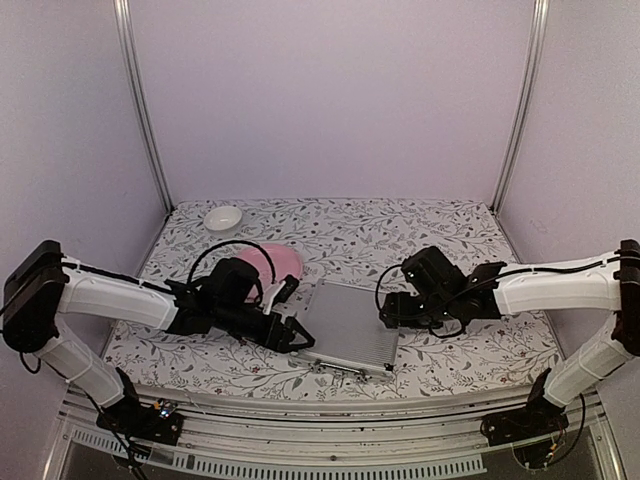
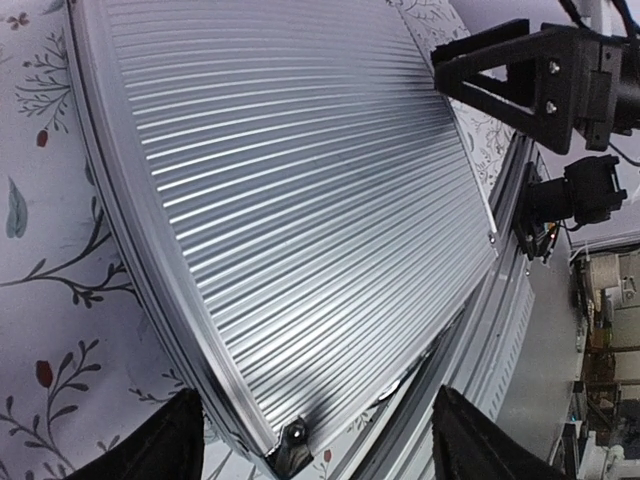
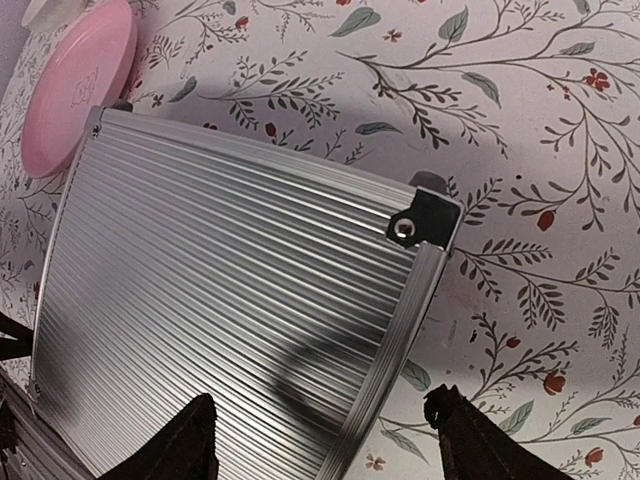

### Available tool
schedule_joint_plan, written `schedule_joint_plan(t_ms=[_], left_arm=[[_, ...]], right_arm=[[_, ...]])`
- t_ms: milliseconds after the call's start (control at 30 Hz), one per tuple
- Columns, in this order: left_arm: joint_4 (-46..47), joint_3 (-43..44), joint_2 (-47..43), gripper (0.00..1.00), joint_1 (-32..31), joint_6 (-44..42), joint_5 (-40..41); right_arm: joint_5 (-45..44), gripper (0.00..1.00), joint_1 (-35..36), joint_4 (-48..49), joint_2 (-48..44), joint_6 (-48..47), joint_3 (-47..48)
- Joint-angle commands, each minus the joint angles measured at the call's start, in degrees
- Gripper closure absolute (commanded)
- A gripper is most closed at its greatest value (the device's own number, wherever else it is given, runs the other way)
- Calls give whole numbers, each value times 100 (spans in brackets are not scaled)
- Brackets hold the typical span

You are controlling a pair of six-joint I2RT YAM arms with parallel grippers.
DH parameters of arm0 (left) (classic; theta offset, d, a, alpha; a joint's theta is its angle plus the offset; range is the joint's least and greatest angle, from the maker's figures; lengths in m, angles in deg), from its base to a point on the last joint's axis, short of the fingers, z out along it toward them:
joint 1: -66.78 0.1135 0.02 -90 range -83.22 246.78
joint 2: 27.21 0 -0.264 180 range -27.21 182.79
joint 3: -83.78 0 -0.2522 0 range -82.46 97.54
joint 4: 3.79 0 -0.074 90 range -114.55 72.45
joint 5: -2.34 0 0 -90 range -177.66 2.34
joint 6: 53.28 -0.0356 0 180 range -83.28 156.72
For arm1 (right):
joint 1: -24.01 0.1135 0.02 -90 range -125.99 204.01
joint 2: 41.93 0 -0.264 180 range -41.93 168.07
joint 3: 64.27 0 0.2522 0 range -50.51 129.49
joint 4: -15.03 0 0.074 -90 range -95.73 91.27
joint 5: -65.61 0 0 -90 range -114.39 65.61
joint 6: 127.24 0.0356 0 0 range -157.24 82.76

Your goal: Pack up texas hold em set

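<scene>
At centre: case | L hand, R hand prob. released | plate: R-wrist, not L

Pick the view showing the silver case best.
Top external: nearly the whole closed case is in frame. Left wrist shows mostly ribbed lid, cropped; right wrist shows most of the lid and three corners, the near end cut off.

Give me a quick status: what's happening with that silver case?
Left gripper open, right gripper open, flanking the silver case. Lid down, nothing gripped. Pink plate by its far corner, not blocking.
</scene>
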Motion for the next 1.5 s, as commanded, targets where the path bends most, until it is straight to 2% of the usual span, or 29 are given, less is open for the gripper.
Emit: schedule_joint_plan(t_ms=[0,200,333,767,967,1067,1267,1367,1467], left_arm=[[182,-64,184,22,-174,144,-69],[339,-56,271,22,-294,211,-138],[455,-1,380,22,-413,246,-238],[990,383,894,22,-644,179,-473],[669,677,1100,21,-668,-155,-220],[234,674,884,20,-669,-417,205],[-667,678,251,18,-650,-939,1582],[-694,774,-60,16,-614,-1189,1823],[-611,1074,-82,17,-539,-1387,1762]], right_arm=[[238,27,-59,468,229,11,-78],[442,38,-104,884,457,-165,-55],[499,42,-159,1176,626,-312,13],[1025,43,-679,1875,1651,-1416,908],[1143,42,-1059,1921,1916,-1881,1319],[1203,37,-1235,1880,1769,-2047,1340],[927,23,-1356,1349,953,-2249,1031],[1053,22,-1354,1014,225,-2065,630],[1665,23,-1350,973,-518,-1862,54]])
